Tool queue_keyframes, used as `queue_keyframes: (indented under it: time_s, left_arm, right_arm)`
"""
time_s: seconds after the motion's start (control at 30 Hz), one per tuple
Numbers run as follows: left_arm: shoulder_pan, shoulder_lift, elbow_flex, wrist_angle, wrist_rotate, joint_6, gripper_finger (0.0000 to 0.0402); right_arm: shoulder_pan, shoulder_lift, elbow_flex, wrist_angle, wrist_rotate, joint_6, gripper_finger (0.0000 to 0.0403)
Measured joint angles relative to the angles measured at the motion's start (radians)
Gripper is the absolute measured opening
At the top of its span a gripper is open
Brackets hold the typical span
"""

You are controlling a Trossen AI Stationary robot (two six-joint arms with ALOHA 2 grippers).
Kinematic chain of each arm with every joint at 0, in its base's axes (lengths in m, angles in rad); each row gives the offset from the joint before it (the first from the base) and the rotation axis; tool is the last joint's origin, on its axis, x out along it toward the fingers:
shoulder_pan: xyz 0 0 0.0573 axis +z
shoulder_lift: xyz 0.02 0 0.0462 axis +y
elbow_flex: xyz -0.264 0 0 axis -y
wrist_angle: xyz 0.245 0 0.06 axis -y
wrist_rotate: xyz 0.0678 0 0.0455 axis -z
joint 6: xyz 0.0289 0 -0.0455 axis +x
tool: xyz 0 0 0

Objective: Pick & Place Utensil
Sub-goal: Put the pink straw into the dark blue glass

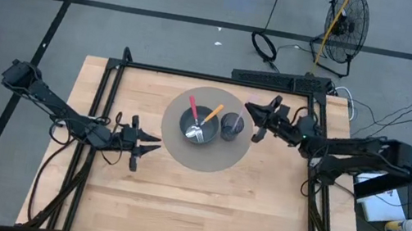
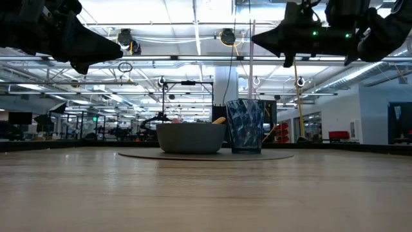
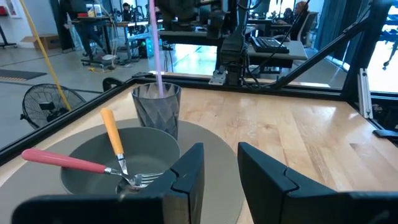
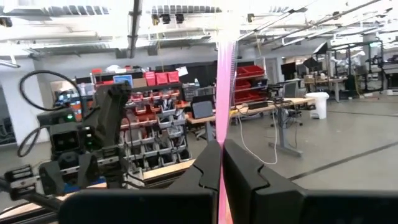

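We read the right tool (image 1: 250, 110) as clamped on a pink straw (image 4: 222, 87): in the right wrist view the two fingers meet on the shaft, which runs straight up between them. The straw stands near vertical, its lower end inside the dark faceted cup (image 1: 231, 125), as the left wrist view shows.

The relation that governs the next move is vertical alignment. The right tool sits above and just to the right of the cup, on the far right of the round grey mat (image 1: 216, 157), so we judge the straw's long axis already in line with the cup's mouth; a release or a straight lowering would seat it.

The grey bowl (image 1: 195, 124) just left of the cup holds a red-handled utensil (image 1: 192, 108) and an orange-handled spoon (image 1: 207, 119).

The left tool (image 1: 153, 144) waits at the mat's left edge, jaws apart and empty. The right arm is clearly nearer the cup.
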Motion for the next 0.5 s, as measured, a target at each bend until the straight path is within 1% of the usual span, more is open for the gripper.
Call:
queue_keyframes:
  time_s: [0.2,0.5]
  left_arm:
    - [0.000,0.000,0.000,0.000,0.000,0.000,0.0104]
    - [0.000,0.000,0.000,-0.006,0.000,0.000,0.0104]
  right_arm:
    - [-0.031,0.066,0.000,0.007,-0.002,0.035,0.0002]
    - [-0.034,0.129,0.000,0.039,-0.002,0.035,0.0002]
